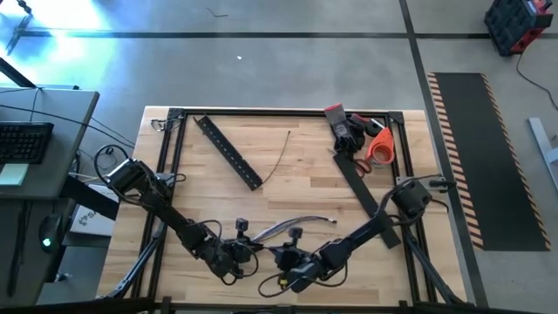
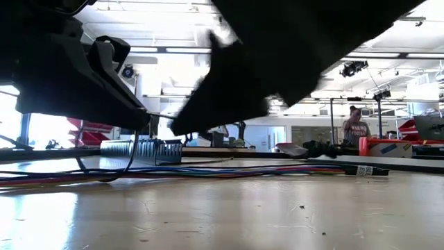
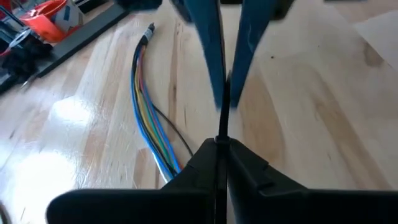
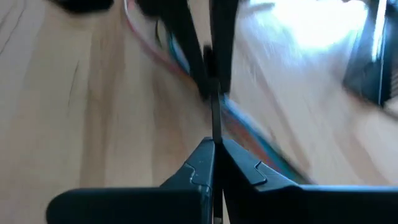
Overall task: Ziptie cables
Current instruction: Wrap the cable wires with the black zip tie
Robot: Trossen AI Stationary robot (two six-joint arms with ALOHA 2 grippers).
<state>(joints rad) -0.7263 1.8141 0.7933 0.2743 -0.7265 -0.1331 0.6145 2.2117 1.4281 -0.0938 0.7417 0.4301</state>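
The cables [image 3: 147,102] are a bundle of thin coloured wires lying flat on the wooden table; in the high view the cables [image 1: 292,228] sit just beyond both grippers. My left gripper [image 3: 221,144] and my right gripper [image 4: 214,143] meet tip to tip near the table's near edge, each shut on a thin black strip [image 3: 222,118], a zip tie, that runs between them. In the high view my left gripper [image 1: 244,253] stands left of my right gripper [image 1: 277,259]. I cannot tell whether the strip passes around the cables. My left gripper pinches one end of the thin black strip [image 3: 221,135] between its two shut fingers, at their tips. The strip runs straight from there to the other gripper's fingers [image 3: 211,62], just above the table. My right gripper pinches the strip's other end [image 4: 215,127] between its two shut fingertips. The strip runs on, straight and along the fingers, to the left gripper's fingers [image 4: 186,43], with the cables [image 4: 261,140] lying behind it.
A flat black perforated bar [image 1: 228,151] lies at the far left, and a loose thin black tie [image 1: 279,159] beside it. A second black bar [image 1: 362,183], orange scissors [image 1: 377,146] and a dark glove [image 1: 349,131] are at the far right. A black frame [image 1: 288,112] borders the table.
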